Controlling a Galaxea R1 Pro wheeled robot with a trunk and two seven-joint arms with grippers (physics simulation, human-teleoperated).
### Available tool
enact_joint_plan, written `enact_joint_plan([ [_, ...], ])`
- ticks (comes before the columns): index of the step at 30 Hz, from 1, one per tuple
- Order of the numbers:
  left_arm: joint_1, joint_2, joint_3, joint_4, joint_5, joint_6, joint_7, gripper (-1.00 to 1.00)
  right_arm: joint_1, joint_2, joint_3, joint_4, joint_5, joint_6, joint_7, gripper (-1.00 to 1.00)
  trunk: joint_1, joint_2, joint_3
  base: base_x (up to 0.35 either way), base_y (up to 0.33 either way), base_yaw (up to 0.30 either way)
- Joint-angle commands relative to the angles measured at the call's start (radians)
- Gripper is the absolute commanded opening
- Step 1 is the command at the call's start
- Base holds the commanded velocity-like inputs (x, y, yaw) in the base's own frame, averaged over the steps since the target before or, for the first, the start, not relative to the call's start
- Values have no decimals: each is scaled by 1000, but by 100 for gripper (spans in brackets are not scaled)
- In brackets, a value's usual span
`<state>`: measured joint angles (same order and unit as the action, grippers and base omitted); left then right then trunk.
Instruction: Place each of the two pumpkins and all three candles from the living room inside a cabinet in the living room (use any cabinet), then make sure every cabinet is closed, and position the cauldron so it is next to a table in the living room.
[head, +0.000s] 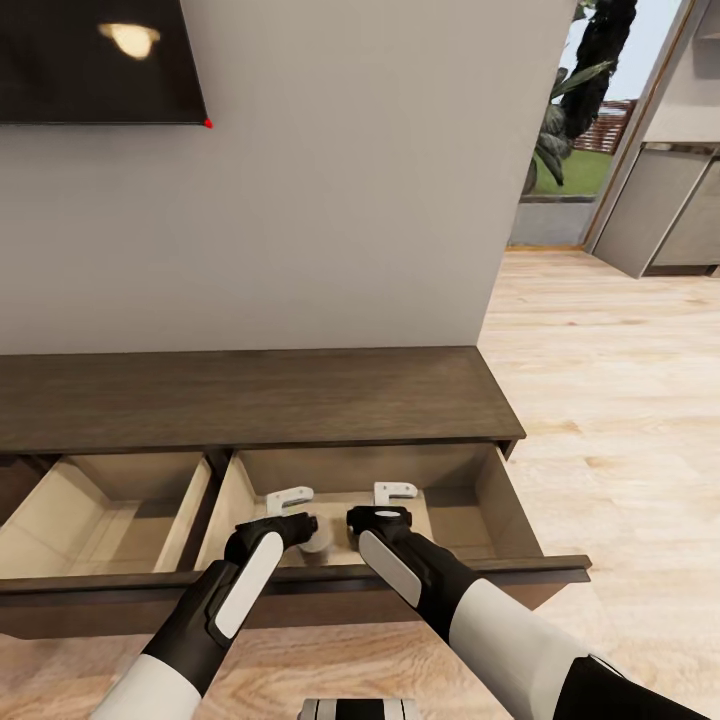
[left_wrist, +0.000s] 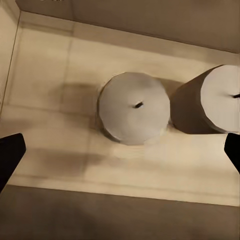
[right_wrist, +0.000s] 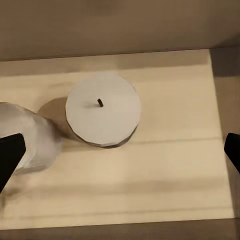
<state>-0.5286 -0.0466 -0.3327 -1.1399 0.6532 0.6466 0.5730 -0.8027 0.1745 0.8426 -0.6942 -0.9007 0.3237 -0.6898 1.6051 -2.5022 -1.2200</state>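
Candles: two stand upright, side by side (left_wrist: 134, 107) (left_wrist: 220, 97), on the cabinet (head: 250, 395) drawer's beige floor.
Left tool (left_wrist: 120, 150): spread above them.
Right tool (right_wrist: 120, 150): spread, over one candle.
Around: television (head: 95, 60), wood floor (head: 620, 380).

candle (left_wrist: 220, 97) cut by edge, grippers partly hiding candles

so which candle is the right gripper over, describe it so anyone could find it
Start at the long dark-brown cabinet under the wall screen; its right-hand drawer is pulled out, with both grippers hanging over it. Two stubby pale candles stand on its beige floor. Yours is the one centred below the open right gripper, showing its full round top and dark wick, unlike its neighbour.
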Motion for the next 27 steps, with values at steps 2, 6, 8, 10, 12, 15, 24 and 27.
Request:
enact_joint_plan([
  [2,-1,0,1,-1,10,1,11,100,-1,0,3,-1,-3,5,-7,100,0,0,-1,0,0,0],
  [6,-1,0,8,-1,11,1,14,100,-1,0,3,-1,-3,5,-7,100,-2,0,11,0,0,0],
  [8,-1,0,9,-1,11,1,14,100,-1,0,3,-1,-3,5,-7,100,-2,1,18,0,0,0],
  [10,-1,0,11,-1,10,2,15,100,-1,0,3,-1,-3,5,-7,100,-3,1,26,0,0,0],
  [12,-1,0,12,-1,10,2,16,100,-1,0,3,-2,-3,5,-7,100,-4,2,34,0,0,0],
  [15,-1,0,12,-1,10,3,16,100,-1,0,3,-2,-3,6,-7,100,-9,10,45,0,0,0],
  [24,-1,0,13,-2,10,50,16,100,-1,0,3,-9,-11,29,-11,100,-44,73,73,0,0,0],
  [27,-1,1,13,-2,11,56,16,100,-1,0,1,-14,-42,69,-16,100,-55,94,82,-109,56,0],
])
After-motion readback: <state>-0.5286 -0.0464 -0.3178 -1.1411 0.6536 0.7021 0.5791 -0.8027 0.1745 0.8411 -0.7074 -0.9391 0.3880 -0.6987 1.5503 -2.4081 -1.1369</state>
